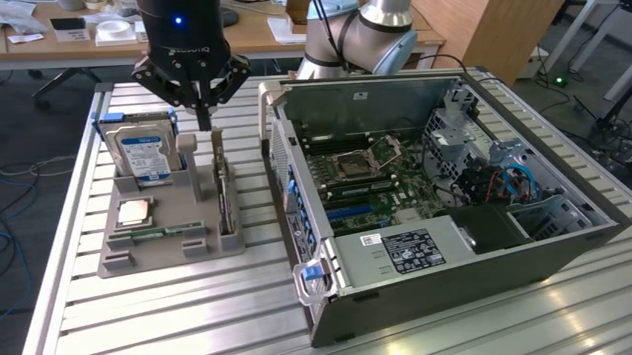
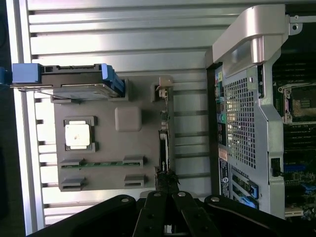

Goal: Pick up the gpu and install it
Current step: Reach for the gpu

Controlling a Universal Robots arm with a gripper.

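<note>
The gpu (image 1: 226, 194) stands on edge in a slot along one side of the grey parts holder (image 1: 163, 255), a thin card with a metal bracket at its far end. My gripper (image 1: 203, 122) hangs just above that far end with its black fingers pressed together and nothing between them. In the wrist view the gpu (image 2: 166, 143) appears edge-on as a narrow dark strip. There the tips of the gripper (image 2: 167, 183) meet over one end of it. The open computer case (image 1: 434, 185) lies on the exterior view's right, motherboard exposed.
The holder also carries a silver hard drive (image 1: 143, 151) with a blue-white label, a CPU (image 1: 135, 213) and a green RAM strip (image 1: 158, 234). Everything rests on a slatted aluminium table (image 1: 197, 310). Desks and the arm's base (image 1: 356, 37) stand behind.
</note>
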